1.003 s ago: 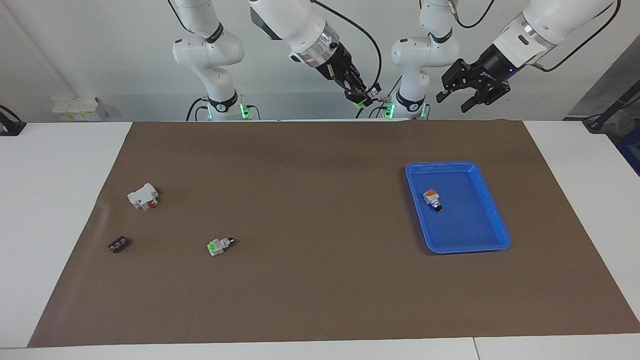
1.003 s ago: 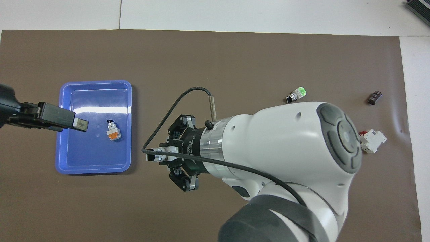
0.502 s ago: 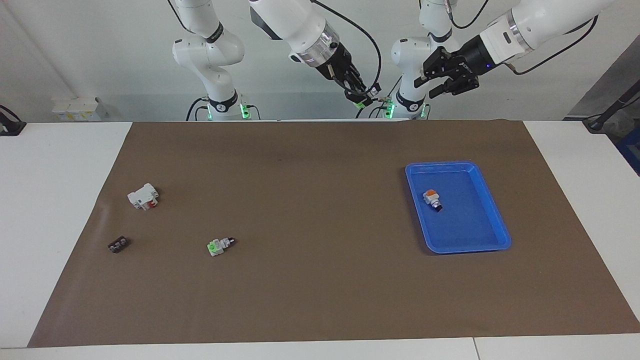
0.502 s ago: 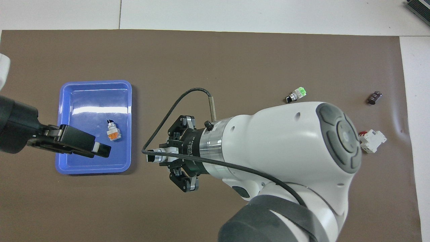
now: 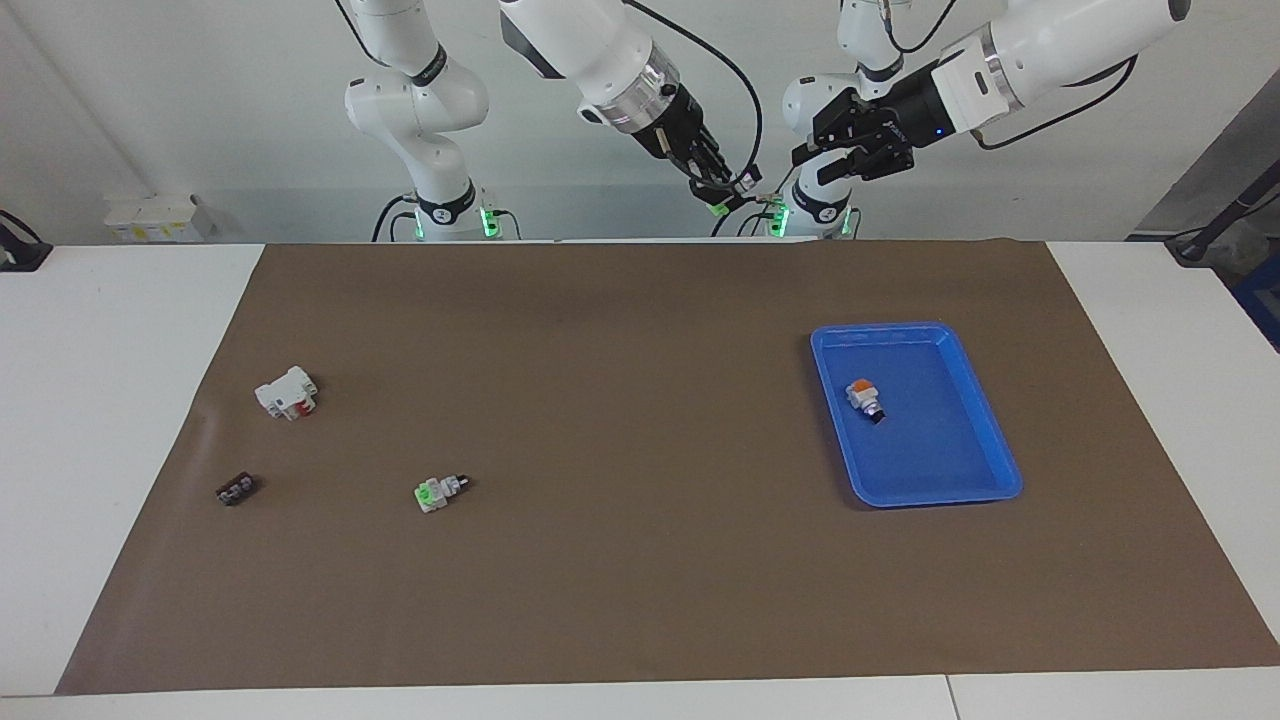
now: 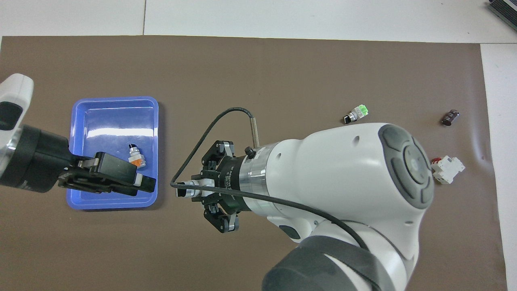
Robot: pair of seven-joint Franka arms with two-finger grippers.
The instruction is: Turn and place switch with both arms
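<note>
Right gripper [image 5: 735,190] clenched on the switch [image 5: 742,184] — held high; left gripper's [image 5: 812,172] state unclear.

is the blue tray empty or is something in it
Not empty: one orange-topped switch lies on its side on the floor of the blue tray.

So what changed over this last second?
The left claw swung in from the left arm's end toward the right claw, which stays shut on the small white-and-green push-button switch. Blue plastic tray, orange-topped switch and the mat's loose parts stayed put.
</note>
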